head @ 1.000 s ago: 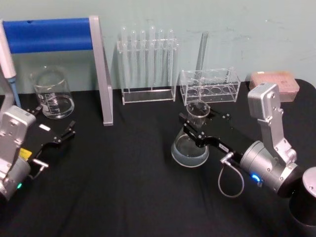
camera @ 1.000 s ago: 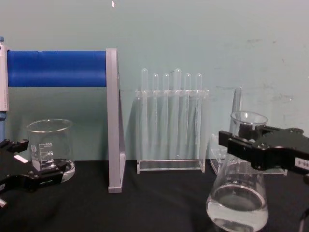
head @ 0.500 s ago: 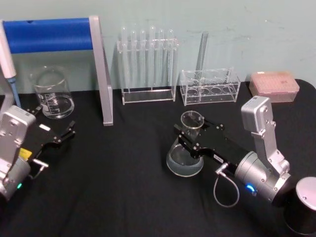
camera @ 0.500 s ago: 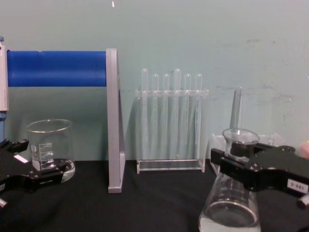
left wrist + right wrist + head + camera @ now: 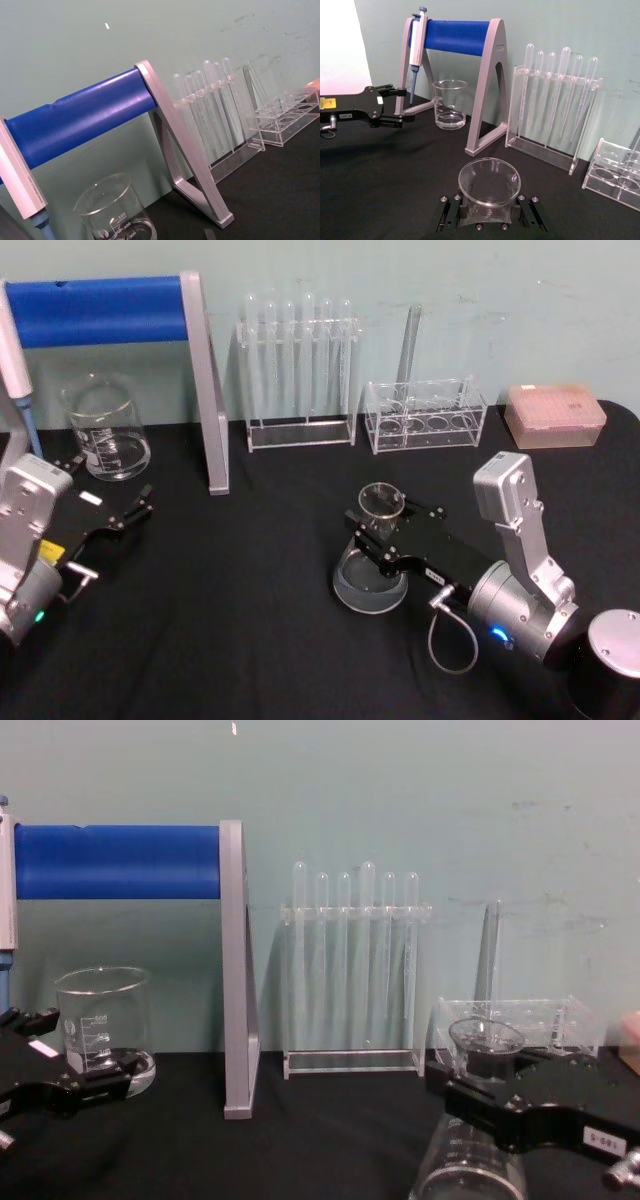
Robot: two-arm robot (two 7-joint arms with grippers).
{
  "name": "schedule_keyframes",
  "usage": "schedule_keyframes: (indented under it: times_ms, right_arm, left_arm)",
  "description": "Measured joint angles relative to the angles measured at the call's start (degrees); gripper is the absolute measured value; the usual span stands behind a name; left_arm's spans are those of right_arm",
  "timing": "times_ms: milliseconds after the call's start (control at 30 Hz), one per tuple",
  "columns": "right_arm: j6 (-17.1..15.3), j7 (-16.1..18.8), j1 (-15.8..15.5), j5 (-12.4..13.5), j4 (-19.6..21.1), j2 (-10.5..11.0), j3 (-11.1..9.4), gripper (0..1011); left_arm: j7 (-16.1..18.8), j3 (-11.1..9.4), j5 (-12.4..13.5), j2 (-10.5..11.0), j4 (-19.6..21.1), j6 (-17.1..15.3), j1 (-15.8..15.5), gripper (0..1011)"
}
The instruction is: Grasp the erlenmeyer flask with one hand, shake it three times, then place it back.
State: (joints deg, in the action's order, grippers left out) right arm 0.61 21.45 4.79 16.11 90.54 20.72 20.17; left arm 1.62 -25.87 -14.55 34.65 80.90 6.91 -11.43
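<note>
Right gripper (image 5: 379, 530) grips erlenmeyer flask (image 5: 366, 586); left gripper (image 5: 113, 482) idle

White graduation numerals are printed on the glass beaker (image 5: 112, 212); in the left wrist view "400" and "300" can be made out, faintly. A small white label (image 5: 600, 1139) with dark characters is carried on the right tool (image 5: 482, 1092), and a similar label (image 5: 343, 116) on the left tool (image 5: 395, 106); neither can be read clearly.

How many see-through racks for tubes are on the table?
2. The tall rack holding tubes stands at the back, right of the blue stand. The low rack sits to its right, behind the erlenmeyer flask.
</note>
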Motion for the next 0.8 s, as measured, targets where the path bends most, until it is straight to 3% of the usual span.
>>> schedule_keyframes:
  times_ms: [800]
  right_arm:
    - [-0.7, 0.0, -0.2, -0.7, -0.3, 0.0, 0.3, 448]
  left_arm:
    - [0.0, 0.0, 0.0, 0.0, 0.0, 0.0, 0.0, 1001]
